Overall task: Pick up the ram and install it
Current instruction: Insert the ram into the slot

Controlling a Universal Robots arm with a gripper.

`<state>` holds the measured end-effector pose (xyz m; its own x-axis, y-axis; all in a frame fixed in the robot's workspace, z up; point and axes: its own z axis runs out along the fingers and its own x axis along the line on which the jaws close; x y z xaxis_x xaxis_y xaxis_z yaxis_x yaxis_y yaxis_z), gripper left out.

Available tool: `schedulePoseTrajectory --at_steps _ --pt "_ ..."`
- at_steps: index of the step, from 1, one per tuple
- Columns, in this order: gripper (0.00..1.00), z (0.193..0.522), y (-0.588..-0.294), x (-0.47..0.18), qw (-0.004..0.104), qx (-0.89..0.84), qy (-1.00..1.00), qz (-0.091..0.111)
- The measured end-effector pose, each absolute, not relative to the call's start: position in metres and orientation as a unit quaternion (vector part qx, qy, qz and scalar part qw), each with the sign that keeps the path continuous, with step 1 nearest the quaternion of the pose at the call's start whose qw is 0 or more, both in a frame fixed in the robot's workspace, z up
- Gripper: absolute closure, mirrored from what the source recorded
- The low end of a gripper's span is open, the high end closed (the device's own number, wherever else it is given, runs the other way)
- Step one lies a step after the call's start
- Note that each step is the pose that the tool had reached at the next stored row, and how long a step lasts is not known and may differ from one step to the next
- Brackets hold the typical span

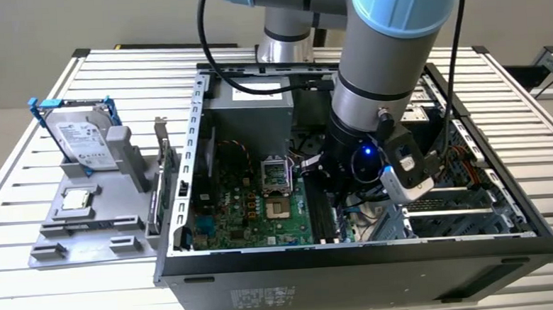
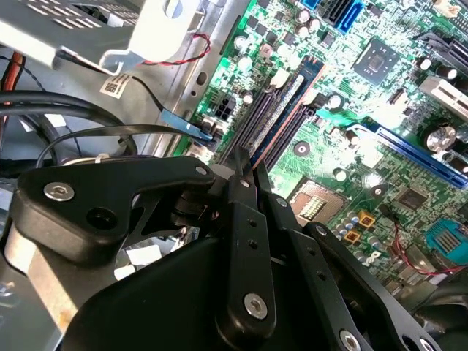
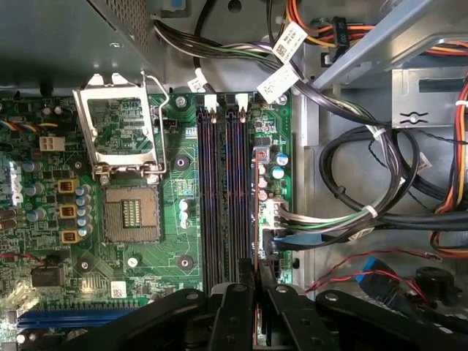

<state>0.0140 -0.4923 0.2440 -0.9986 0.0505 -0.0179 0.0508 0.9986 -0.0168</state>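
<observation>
On the exterior view's left you have the grey tray (image 1: 91, 229) holding the hard drive (image 1: 85, 140) and the processor chip (image 1: 76, 199); rightward stands the open computer case (image 1: 358, 261). Your gripper (image 3: 254, 276) hangs inside it over the memory slots (image 3: 223, 190). Its jaws are nearly together, pinching the ram (image 3: 255, 272) edge-on above the slots.
</observation>
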Motion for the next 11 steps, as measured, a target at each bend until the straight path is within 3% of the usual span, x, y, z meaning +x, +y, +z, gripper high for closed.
schedulePoseTrajectory --at_steps 11 --pt "1.0 0.2429 -0.4911 0.0139 0.009 0.025 1.0 -0.009"
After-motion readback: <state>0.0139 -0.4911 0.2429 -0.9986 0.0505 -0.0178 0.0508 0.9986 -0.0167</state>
